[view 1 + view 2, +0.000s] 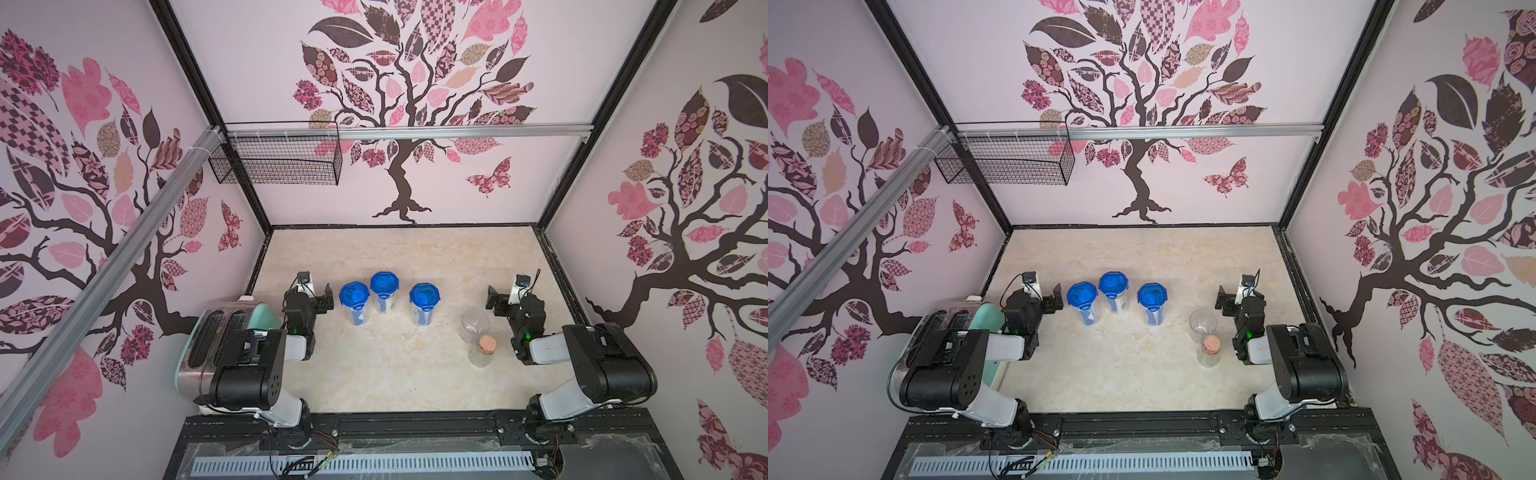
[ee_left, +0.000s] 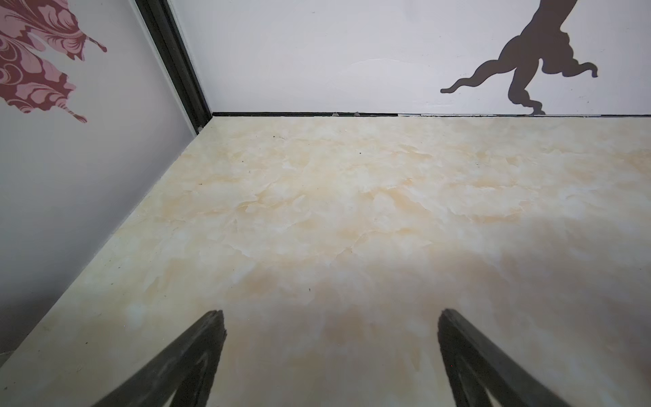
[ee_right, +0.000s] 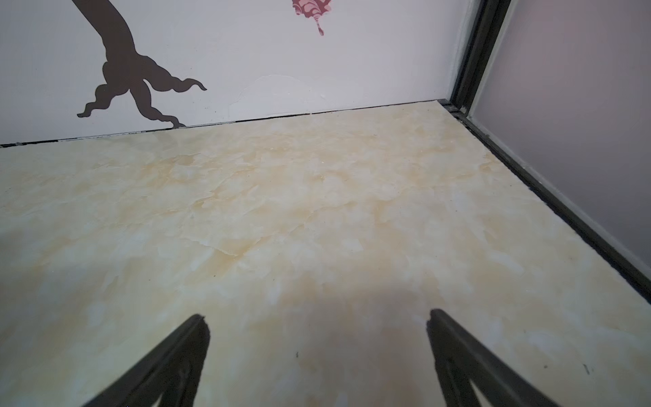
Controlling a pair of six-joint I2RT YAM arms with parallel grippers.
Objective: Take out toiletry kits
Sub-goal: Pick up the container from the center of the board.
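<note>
The toiletry kits (image 1: 357,318) sit inside three lidded clear jars (image 1: 384,286) between the arms, just beside the left gripper (image 2: 332,313) and farther from the right gripper (image 3: 317,314) (both spread wide, holding nothing). The tabletop (image 1: 374,374) is cream marble, the walls (image 1: 457,187) tree-patterned. Both top views show the jars; the wrist views show only bare tabletop.

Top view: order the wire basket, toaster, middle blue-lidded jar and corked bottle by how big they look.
In a top view, largest first:
1. wire basket, though it hangs nearer the camera
2. toaster, partly hidden by the left arm, so the top two are not surely ranked
3. middle blue-lidded jar
4. corked bottle
</note>
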